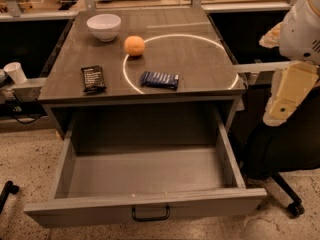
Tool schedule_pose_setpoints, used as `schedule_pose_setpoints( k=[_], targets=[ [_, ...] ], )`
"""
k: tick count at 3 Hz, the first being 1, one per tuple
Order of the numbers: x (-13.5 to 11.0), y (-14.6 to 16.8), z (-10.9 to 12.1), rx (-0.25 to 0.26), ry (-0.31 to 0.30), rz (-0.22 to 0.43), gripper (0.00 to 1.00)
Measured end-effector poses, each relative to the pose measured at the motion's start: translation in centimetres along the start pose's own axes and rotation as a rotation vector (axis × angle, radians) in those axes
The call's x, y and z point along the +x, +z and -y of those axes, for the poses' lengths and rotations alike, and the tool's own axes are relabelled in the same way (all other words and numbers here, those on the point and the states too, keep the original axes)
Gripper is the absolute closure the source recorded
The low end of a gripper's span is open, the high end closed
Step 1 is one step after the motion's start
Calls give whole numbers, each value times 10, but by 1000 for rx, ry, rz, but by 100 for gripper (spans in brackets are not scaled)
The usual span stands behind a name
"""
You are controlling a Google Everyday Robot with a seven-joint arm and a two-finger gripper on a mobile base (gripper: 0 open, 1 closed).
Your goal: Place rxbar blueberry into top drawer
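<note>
Our dark grey surface (pixel 200 64) bears a white bowl (pixel 104 26) at 11 o'clock, a round orange (pixel 134 45) centrally, a black-wrapped bar (pixel 93 78) at 8, the blue-wrapped rxbar blueberry (pixel 159 80) at 6; the hand (pixel 282 101) hangs beyond 3.
</note>
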State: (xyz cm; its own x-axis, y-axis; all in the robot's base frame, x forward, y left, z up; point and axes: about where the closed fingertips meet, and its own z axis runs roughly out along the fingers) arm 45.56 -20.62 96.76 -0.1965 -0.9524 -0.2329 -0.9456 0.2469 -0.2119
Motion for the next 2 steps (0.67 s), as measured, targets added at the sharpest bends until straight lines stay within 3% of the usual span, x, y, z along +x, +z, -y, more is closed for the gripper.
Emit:
schedule_pose_setpoints(
  k=[1, 2],
  targets=[
    [-50, 52, 23, -52, -87, 20, 0],
    [-116, 100, 39, -87, -201, 39, 0]
  ],
)
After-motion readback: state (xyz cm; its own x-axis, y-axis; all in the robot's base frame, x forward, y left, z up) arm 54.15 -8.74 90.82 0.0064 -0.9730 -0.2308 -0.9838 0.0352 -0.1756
